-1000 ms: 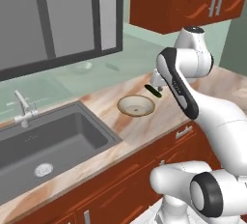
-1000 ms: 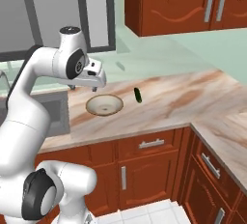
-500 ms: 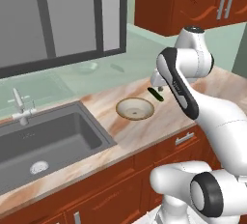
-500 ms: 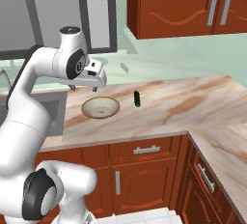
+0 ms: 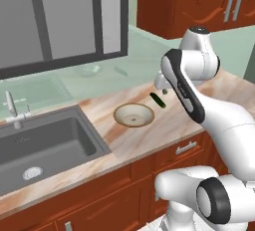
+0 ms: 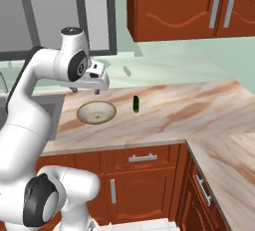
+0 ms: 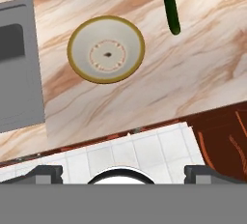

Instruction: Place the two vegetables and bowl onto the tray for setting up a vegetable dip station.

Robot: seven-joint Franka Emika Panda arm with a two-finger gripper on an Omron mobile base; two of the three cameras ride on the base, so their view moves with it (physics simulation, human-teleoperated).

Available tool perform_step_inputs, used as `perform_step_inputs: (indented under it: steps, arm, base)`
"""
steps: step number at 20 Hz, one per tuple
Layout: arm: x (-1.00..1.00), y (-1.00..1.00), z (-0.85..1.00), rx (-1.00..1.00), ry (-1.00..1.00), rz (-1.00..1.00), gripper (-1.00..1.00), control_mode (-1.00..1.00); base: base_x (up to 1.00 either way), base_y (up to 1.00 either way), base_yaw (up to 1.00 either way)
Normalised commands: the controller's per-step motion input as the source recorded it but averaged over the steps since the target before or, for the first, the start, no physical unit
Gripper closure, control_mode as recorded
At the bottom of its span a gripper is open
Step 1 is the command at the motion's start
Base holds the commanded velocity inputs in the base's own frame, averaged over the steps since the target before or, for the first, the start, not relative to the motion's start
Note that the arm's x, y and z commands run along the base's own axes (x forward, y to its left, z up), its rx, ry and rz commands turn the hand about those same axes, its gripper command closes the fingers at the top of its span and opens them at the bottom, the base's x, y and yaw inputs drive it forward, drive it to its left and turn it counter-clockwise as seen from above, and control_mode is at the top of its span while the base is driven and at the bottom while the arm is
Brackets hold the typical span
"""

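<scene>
While the gripper (image 6: 85,89) is held above the bench (image 6: 189,105) (jaws apart, nothing held), the bowl (image 7: 106,49) is seen beside the cucumber (image 7: 171,12).

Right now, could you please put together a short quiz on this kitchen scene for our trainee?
1. True or false: the tool holds the cucumber.
2. What lies between the sink and the cucumber? A) a kettle B) the bowl C) a cup
3. Fill in: the bowl sits on the ____.

Key: 1 false, the tool is open and holds nothing; 2 B; 3 counter.
</scene>
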Motion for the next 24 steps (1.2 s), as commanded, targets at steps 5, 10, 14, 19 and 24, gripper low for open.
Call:
perform_step_inputs:
  steps: [5, 10, 14, 19, 24]
  arm:
    - [0.0, 0.0, 0.0, 0.0, 0.0, 0.0, -1.0, 1.0]
    - [0.0, 0.0, 0.0, 0.0, 0.0, 0.0, -1.0, 1.0]
    - [0.0, 0.0, 0.0, 0.0, 0.0, 0.0, -1.0, 1.0]
    - [0.0, 0.0, 0.0, 0.0, 0.0, 0.0, -1.0, 1.0]
    - [0.0, 0.0, 0.0, 0.0, 0.0, 0.0, -1.0, 1.0]
  base:
    - [0.26, -0.1, 0.02]
    - [0.35, -0.03, 0.03]
    - [0.33, 0.0, 0.06]
    - [0.38, 0.0, 0.11]
    - [0.37, -0.01, 0.18]
